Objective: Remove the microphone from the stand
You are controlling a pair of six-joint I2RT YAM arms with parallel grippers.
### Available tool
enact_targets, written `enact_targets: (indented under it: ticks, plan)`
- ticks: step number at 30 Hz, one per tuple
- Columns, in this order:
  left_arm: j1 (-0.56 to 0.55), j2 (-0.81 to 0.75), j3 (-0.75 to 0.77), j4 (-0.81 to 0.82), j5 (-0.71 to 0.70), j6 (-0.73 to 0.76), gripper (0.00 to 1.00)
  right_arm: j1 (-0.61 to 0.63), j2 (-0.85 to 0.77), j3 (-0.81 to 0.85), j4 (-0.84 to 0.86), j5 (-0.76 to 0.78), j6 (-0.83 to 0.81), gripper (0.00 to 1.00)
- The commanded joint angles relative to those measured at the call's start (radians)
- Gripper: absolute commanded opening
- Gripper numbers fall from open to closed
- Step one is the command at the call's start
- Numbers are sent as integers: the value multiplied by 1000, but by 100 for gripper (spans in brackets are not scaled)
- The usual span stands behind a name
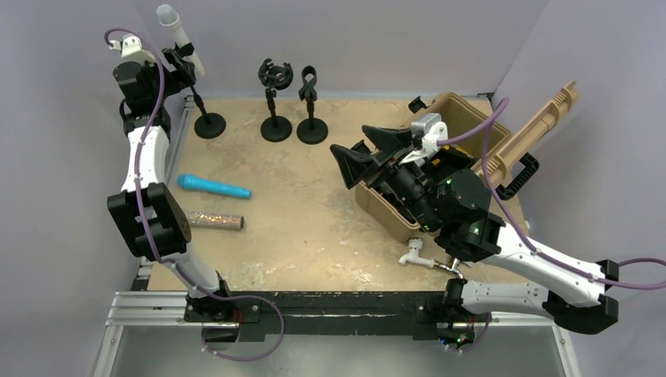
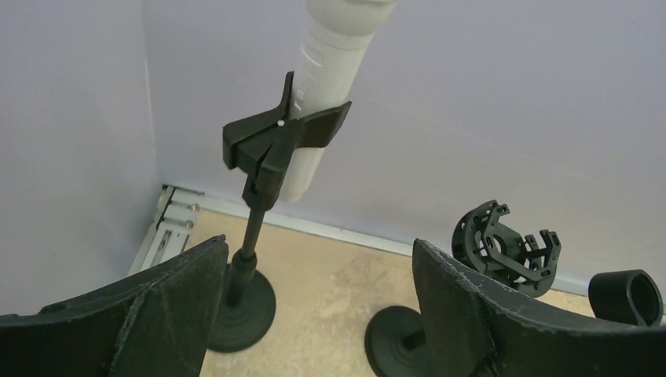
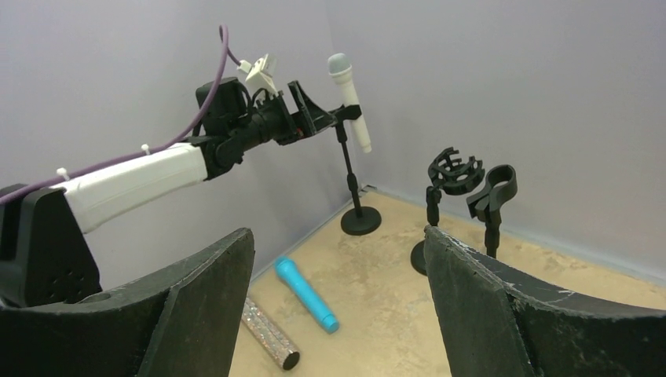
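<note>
Facing the white cylindrical microphone (image 2: 322, 86) clipped in the far-left black round-based stand (image 2: 255, 228), your left gripper (image 2: 318, 267) is released; your right gripper (image 3: 338, 259), likewise spread, grasps nothing.

Top external: high, behind arm bases (image 1: 212, 308) at near edge of tabletop (image 1: 314, 228), looking down and toward far edge; whole tabletop in frame, farthest view.
Left wrist: just behind left pincer (image 2: 318, 251), raised at far left corner, facing back wall; white microphone (image 2: 330, 63) on stand (image 2: 255, 228) close, centre frame.
Right wrist: behind right pincer (image 3: 338, 232), on right side, facing across toward far left corner, mid-range.
All three share white microphone, stand, neighbouring shock-mount stand (image 3: 449, 177).
</note>
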Motion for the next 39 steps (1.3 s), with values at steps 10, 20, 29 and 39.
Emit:
enact_targets:
  ticks: [10,20,29,39]
  plan:
    - [21,242,13,395,129,65,78,-2,81,48,2,18,0,77]
    - [21,381,76,480,167,69,75,-2,108,64,-14,22,7,77]
    - [18,380,40,565,211,53,37,-2,111,68,-19,16,22,77]
    - [19,358,13,555,260,50,8,-2,89,57,-22,3,37,77]
